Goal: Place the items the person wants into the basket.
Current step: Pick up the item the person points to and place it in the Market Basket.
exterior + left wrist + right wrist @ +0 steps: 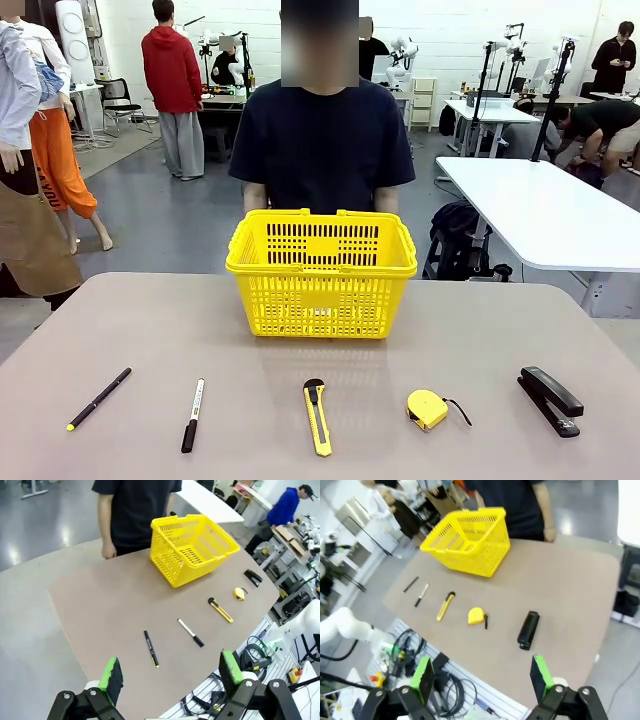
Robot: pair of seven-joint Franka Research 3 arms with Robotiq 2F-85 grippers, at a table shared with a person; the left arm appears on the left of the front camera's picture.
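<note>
A yellow basket (322, 275) stands at the far middle of the table, in front of the person (322, 140) in a dark T-shirt. Along the near edge lie a thin black pen (99, 398), a black-and-white marker (193, 414) and a yellow-and-black utility knife (317, 416). The same basket (192, 547), pen (151, 649), marker (191, 632) and knife (220, 610) appear in the left wrist view. My left gripper (170, 675) hangs open high above the table's edge, holding nothing. High off the near side, my right gripper (482, 677) is open and empty too.
A round yellow tape measure (428, 409) and a black stapler (550, 399) lie at the near right. The person's hand (107, 551) rests at the far table edge. Other tables and people stand in the room behind.
</note>
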